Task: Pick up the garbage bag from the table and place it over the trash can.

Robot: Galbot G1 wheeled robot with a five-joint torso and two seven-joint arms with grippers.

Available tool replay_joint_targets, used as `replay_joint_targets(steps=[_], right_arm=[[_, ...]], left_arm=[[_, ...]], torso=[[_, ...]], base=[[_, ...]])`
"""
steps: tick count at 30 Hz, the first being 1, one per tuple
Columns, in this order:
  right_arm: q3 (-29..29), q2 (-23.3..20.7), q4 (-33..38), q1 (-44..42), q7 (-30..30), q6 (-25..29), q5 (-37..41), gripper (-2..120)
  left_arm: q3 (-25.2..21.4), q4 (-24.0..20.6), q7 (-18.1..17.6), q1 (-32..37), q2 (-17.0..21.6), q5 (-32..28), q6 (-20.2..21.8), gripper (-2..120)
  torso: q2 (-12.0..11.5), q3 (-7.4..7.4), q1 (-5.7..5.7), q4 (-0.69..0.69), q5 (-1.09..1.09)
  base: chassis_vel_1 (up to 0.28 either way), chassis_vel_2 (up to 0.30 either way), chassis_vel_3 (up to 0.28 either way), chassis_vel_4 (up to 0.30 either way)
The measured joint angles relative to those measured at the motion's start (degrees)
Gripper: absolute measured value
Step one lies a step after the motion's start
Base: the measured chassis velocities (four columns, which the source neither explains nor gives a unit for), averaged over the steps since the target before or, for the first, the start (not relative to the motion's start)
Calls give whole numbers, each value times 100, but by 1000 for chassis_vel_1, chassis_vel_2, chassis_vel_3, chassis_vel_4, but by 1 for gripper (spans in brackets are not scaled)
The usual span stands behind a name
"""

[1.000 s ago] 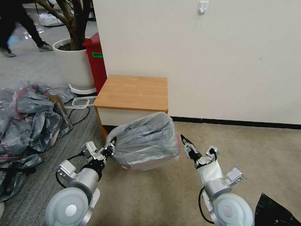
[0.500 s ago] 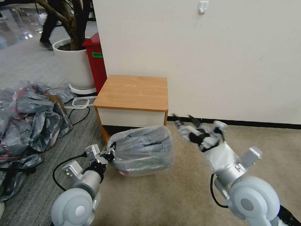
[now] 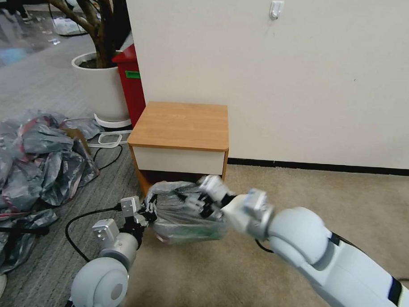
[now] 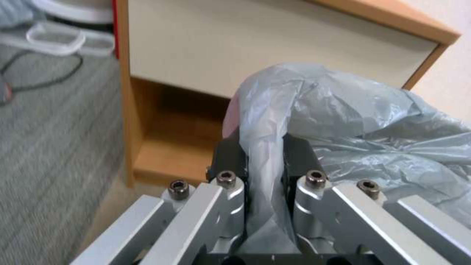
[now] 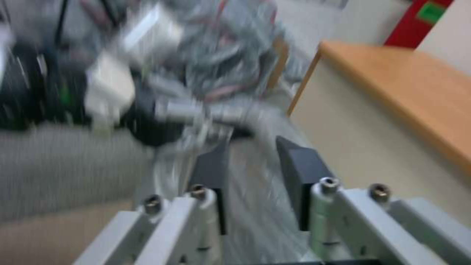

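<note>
The garbage bag, grey, crinkly and translucent, is draped over the trash can on the floor in front of the table. The can itself is hidden under the plastic. My left gripper sits at the bag's left edge, shut on a fold of the garbage bag, which runs up between my left gripper's black pads. My right arm reaches across from the right, and my right gripper is over the top of the bag. In the blurred right wrist view my right gripper is open above grey plastic.
A large heap of grey-pink bags lies on the floor to the left. A red bin and a white planter stand behind the table. A black cable runs beside my left arm. Open beige carpet lies to the right.
My right arm has swung left from beside the table to over the bag. The bag now sits lower and flatter. My left gripper keeps its hold on the bag's edge.
</note>
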Motion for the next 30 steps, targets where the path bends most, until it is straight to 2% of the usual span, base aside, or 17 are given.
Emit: replay_joint_targets(steps=[1, 2, 4, 7, 15, 18, 26, 30], right_arm=[[-167, -7, -77, 222, -75, -236, -58, 19], [-167, -7, -77, 222, -75, -236, -58, 19], [-369, -5, -195, 468, -93, -456, -93, 9], [-630, 6, -368, 768, -92, -507, -239, 0], [-1128, 99, -603, 1167, -83, -508, -454, 5], [-1282, 143, -701, 1275, -82, -505, -493, 0], [-1637, 241, -1049, 1612, -75, -488, -500, 0], [-1749, 258, -1215, 1724, -75, -484, -512, 5]], left_arm=[[2, -27, 62, 11, 11, 133, -38, 9], [2, -27, 62, 11, 11, 133, -38, 9], [7, -44, 168, 41, 7, 387, -116, 9], [40, -80, 294, 100, -32, 691, -199, 9], [151, -189, 349, 179, -111, 911, -238, 9], [173, -214, 349, 179, -136, 938, -239, 9], [260, -231, 368, 214, -222, 1110, -246, 9], [318, -249, 371, 227, -262, 1152, -248, 9]], torso=[[0, 0, 0, 0, 0], [0, 0, 0, 0, 0], [0, 0, 0, 0, 1], [0, 0, 0, 1, 0], [0, 0, 0, 0, 0], [0, 0, 0, 0, 1], [0, 0, 0, 0, 1], [0, 0, 0, 0, 1]], base=[[0, 0, 0, 0], [0, 0, 0, 0], [0, 0, 0, 0], [0, 0, 0, 0], [0, 0, 0, 0], [0, 0, 0, 0], [0, 0, 0, 0], [0, 0, 0, 0]])
